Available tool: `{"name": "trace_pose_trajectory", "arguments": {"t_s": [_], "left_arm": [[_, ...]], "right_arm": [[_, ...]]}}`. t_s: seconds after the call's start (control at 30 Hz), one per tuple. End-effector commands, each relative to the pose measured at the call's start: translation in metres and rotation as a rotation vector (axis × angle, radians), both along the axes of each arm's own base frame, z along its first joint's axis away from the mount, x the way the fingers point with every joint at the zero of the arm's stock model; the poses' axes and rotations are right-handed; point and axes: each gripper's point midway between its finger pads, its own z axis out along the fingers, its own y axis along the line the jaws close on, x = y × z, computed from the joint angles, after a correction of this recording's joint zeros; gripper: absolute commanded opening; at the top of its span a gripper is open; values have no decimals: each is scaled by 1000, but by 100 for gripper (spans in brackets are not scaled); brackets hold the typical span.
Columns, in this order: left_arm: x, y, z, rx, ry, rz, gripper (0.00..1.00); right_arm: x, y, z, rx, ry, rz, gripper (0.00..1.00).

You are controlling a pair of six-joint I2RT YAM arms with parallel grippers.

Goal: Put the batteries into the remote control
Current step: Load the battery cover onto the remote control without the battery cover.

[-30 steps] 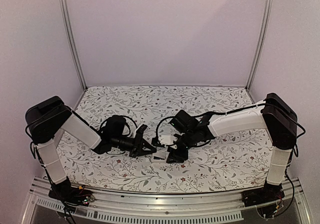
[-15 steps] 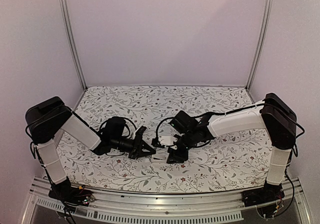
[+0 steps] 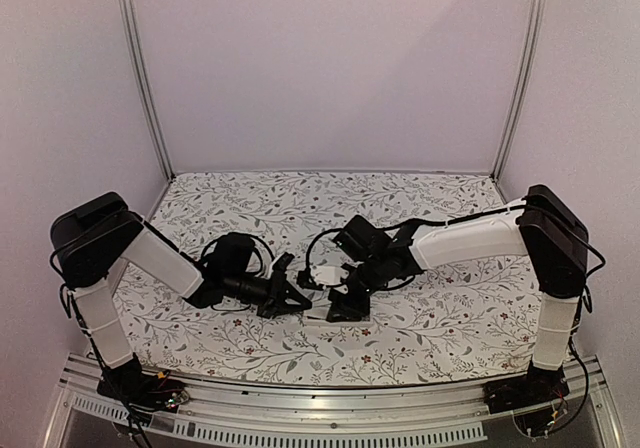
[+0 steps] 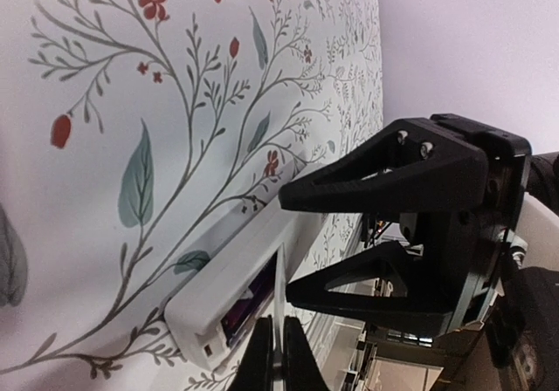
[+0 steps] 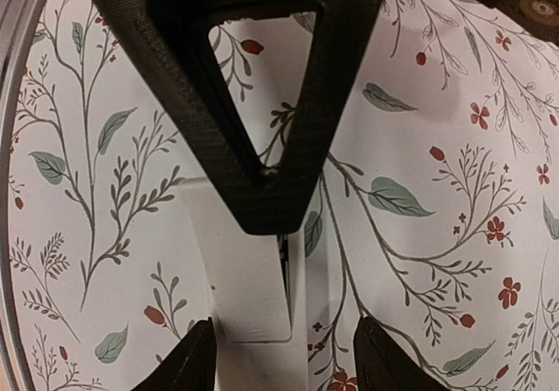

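The white remote control [image 4: 229, 273] lies flat on the floral cloth, its compartment open with a dark battery [image 4: 247, 301] showing inside. My left gripper [image 4: 278, 358] is shut on the thin white cover piece [image 4: 279, 297], held edge-on against the compartment opening. In the right wrist view the cover [image 5: 244, 269] lies along the remote [image 5: 301, 339], under my left fingers [image 5: 262, 103]. My right gripper [image 5: 284, 365] is open and empty, its fingers on either side of the remote's end. In the top view both grippers [image 3: 298, 298] [image 3: 345, 306] meet over the remote [image 3: 318, 317].
The floral cloth [image 3: 430, 318] covers the table. A metal rail [image 3: 300, 408] runs along the near edge, and upright posts [image 3: 140, 68] stand at the back corners. My right gripper's black fingers [image 4: 393, 168] are close above the remote in the left wrist view.
My right gripper has moved a little left, closer to the left gripper and over the remote. The left gripper has barely moved.
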Motion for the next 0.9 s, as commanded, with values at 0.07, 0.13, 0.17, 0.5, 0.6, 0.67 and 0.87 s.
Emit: {"name": "trace_pose_trajectory", "arguments": {"t_s": [0.07, 0.13, 0.17, 0.5, 0.6, 0.67, 0.87], "left_arm": [[-4, 3, -11, 82, -9, 2, 1], [-3, 2, -11, 83, -9, 5, 2], [-3, 2, -10, 84, -9, 6, 2], [-3, 3, -11, 91, -7, 7, 2], [-2, 3, -9, 89, -10, 8, 2], [-2, 4, -9, 93, -10, 10, 3], [1, 8, -6, 101, -16, 23, 18]], "right_arm": [[-9, 6, -8, -17, 32, 34, 52], [-11, 7, -9, -21, 38, 44, 50], [-12, 7, -10, -25, 40, 46, 49], [-13, 9, -17, -43, 49, 52, 36], [-13, 8, -19, -49, 51, 49, 32], [-12, 8, -19, -51, 48, 47, 30], [-12, 8, -15, -47, 40, 47, 25]]}}
